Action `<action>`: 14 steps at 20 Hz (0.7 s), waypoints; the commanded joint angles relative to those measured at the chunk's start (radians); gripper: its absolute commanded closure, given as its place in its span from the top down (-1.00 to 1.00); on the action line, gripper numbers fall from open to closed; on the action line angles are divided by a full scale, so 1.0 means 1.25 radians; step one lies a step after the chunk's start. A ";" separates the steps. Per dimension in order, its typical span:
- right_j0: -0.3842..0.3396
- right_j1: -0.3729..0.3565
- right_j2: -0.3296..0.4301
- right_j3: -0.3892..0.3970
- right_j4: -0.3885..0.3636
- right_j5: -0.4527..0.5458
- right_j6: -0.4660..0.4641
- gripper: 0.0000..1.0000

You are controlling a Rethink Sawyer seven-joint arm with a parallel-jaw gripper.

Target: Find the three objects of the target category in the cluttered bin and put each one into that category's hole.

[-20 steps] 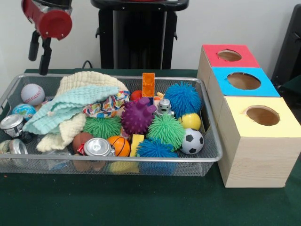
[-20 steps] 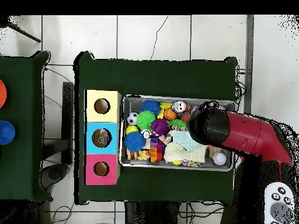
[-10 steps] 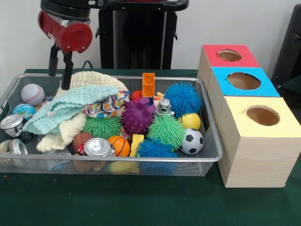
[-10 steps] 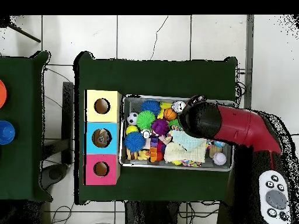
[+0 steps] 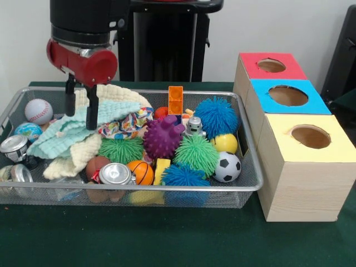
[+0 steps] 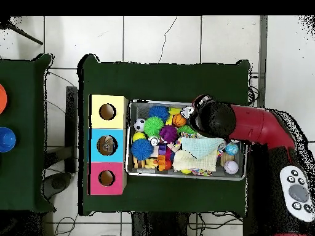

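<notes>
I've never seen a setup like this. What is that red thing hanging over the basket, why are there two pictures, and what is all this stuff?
The red thing is a robot arm; its gripper has two open black fingers and holds nothing. It hangs over the folded cloths. One picture looks across the table at the robot; the other looks straight down. The bin, a wire basket on a green table, holds spiky balls, a soccer ball, a baseball and small cans. Beside it stand three wooden boxes with red, blue and yellow tops, each with a round hole.
</notes>
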 commanded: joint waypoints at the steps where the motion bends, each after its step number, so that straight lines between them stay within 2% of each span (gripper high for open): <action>1: -0.044 0.070 0.151 -0.032 -0.091 0.097 -0.390 1.00; 3: -0.051 0.069 0.164 -0.048 -0.101 0.132 -0.429 1.00; 6: -0.059 0.070 0.172 -0.059 -0.116 0.138 -0.457 1.00; 14: -0.040 0.084 0.155 -0.031 -0.139 0.040 -0.399 1.00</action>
